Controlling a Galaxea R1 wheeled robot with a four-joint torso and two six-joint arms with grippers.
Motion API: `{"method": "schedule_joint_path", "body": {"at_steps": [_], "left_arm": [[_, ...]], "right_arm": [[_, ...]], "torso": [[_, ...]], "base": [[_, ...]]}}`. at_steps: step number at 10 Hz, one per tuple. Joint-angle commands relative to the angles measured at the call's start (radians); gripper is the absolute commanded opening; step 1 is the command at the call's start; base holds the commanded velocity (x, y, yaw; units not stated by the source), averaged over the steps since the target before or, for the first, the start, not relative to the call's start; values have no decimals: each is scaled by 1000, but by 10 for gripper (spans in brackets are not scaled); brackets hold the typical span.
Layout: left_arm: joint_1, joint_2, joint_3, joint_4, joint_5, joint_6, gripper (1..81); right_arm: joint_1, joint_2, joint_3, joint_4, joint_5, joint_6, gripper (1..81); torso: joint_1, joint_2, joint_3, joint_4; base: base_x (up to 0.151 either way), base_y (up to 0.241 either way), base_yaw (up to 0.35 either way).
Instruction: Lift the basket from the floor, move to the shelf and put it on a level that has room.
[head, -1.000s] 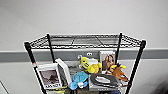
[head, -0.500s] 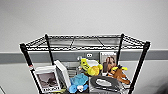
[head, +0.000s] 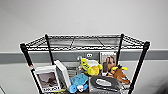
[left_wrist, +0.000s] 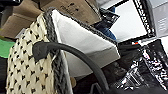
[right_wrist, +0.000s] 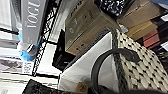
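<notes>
cream basket (left_wrist: 30, 72) with loop handle (right_wrist: 110, 56) (end effectors' grip unclear) beside cardboard box (right_wrist: 85, 22)

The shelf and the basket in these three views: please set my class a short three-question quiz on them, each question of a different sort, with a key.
1. True or false: the top level of the shelf carries a cardboard box.
2. Multiple choice: in the head view, the yellow plush toy sits on (A) the top level, (B) the tier below it, (C) the floor.
3. Fill in: the basket is cream weave with a ____ rim and a dark loop handle.

Key: 1 false, the top level is bare wire grid; 2 B; 3 dark.
</notes>
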Motion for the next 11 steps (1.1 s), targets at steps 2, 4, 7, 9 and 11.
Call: {"method": "schedule_joint_path", "body": {"at_steps": [2, 4, 7, 9, 11], "left_arm": [[-116, -81, 202, 24, -33, -8, 10], [-123, -124, 277, 41, -88, -8, 10], [-166, -176, 367, 44, -88, -9, 10], [-211, -223, 435, 44, -90, -12, 10], [-251, -261, 492, 42, -88, -17, 10]], "right_arm": [[120, -57, 181, -100, 34, 10, 10], [144, -91, 238, -100, 34, 10, 10], [186, -134, 327, -100, 34, 10, 10], [222, -157, 374, -98, 29, 12, 10], [266, -192, 433, -95, 29, 20, 10]], "torso": [[0, 0, 0, 0], [0, 0, 0, 0], [0, 0, 0, 0], [0, 0, 0, 0], [0, 0, 0, 0]], "base": [[0, 0, 0], [0, 0, 0], [0, 0, 0], [0, 0, 0], [0, 0, 0]]}}
